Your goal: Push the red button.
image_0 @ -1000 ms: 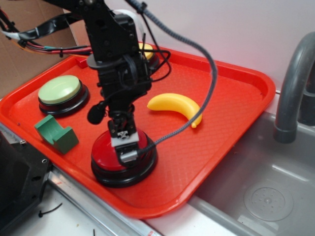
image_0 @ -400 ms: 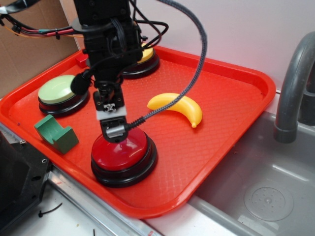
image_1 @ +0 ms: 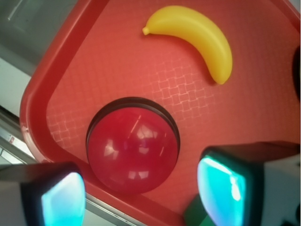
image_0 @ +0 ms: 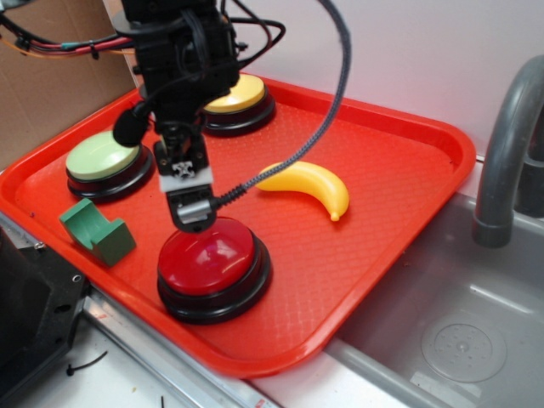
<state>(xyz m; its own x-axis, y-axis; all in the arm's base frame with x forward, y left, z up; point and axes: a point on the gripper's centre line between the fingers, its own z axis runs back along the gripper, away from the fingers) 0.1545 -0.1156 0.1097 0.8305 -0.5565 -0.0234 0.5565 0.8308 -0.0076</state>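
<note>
Red tray [image_0: 399, 195] is taken as landmark: near its front edge the red button [image_0: 206, 259] sits. The gripper [image_0: 190, 217], fingers spread and empty in the wrist view, has been raised off the dome since a second ago; pressing is judged done.

A red tray [image_0: 408, 161] with a waffle-textured floor sits beside a grey sink [image_0: 459, 340], whose grey faucet [image_0: 508, 144] curves up at the right edge. On the tray, a yellow banana [image_0: 313, 183] lies near the middle, curved, its tip pointing toward the sink side. A pale green-topped button [image_0: 102, 161] on a black base stands near the left rim, with a green block [image_0: 95, 229] just in front of it. A yellow-topped button [image_0: 242, 98] sits at the far side. Brown cardboard [image_0: 51, 93] stands behind the tray's left corner.
</note>
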